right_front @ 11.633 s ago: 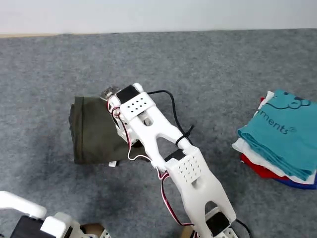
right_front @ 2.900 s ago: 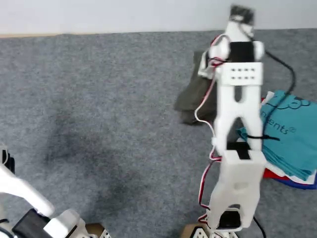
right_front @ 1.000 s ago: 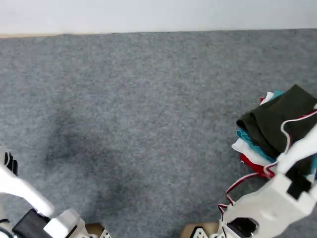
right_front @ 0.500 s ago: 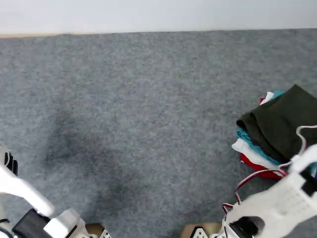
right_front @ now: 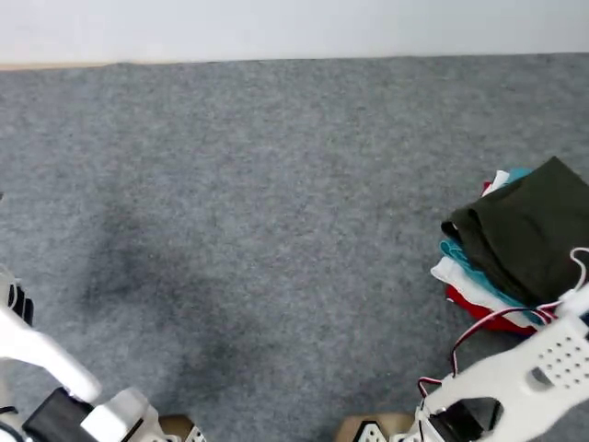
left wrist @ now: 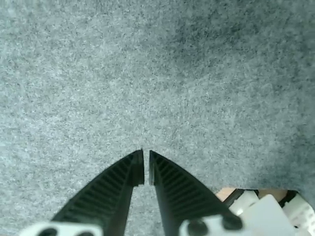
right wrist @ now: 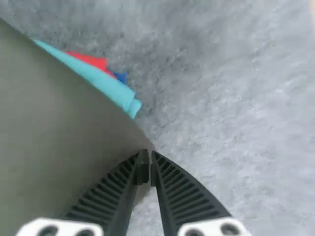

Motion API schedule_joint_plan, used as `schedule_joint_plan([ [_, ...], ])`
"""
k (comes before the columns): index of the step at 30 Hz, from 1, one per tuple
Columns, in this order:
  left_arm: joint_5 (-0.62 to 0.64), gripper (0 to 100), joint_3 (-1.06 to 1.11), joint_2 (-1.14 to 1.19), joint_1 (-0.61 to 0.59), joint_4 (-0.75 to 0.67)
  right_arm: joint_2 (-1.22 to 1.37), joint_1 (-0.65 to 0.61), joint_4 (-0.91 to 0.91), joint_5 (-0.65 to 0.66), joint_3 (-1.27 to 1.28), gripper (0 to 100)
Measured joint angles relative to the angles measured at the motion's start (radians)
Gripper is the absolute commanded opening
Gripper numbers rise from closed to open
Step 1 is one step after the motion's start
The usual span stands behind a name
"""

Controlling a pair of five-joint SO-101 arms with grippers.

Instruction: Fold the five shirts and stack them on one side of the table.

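Right arm (right_front: 543, 364) now nearer 5 o'clock; soft, folded dark-olive cloth shirt (right_front: 525, 239) tops shirt stack (right_front: 457, 273) (3 o'clock); right gripper (right wrist: 146, 167) and left gripper (left wrist: 146, 169) closed, empty.

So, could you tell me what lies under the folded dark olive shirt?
Beneath the dark olive shirt, edges of a teal shirt, a white shirt, a red shirt and some blue fabric show; the rest is covered.

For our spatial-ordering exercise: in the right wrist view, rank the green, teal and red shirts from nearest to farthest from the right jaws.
1. Green shirt, on top of the others.
2. Teal shirt, its edge showing beneath the green.
3. Red shirt, beyond the teal edge.
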Motion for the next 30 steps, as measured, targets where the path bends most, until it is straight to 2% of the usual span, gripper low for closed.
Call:
schedule_joint_plan([
  [6,0.000,3,0.000,0.000,0.000,0.000,-0.152,-0.118,0.278,0.002,-0.061,1.0],
  [8,0.000,3,0.000,0.000,0.000,0.000,-0.178,-0.138,0.295,-0.015,-0.023,1.0],
  [12,-0.026,3,0.000,0.000,0.000,0.000,-0.244,-0.152,0.298,-0.080,0.140,1.0],
  [17,-0.046,3,0.000,0.000,0.000,0.000,-0.265,-0.301,0.282,-0.183,0.465,1.0],
  [22,-0.046,3,0.000,0.000,0.000,0.000,-0.270,-0.473,0.080,-0.229,0.766,1.0],
  [25,-0.057,3,0.000,0.000,0.000,0.000,-0.298,-0.508,0.046,-0.258,0.810,1.0],
  [30,-0.094,3,0.000,0.000,0.000,0.000,-0.399,-0.494,0.144,-0.265,0.758,1.0],
])
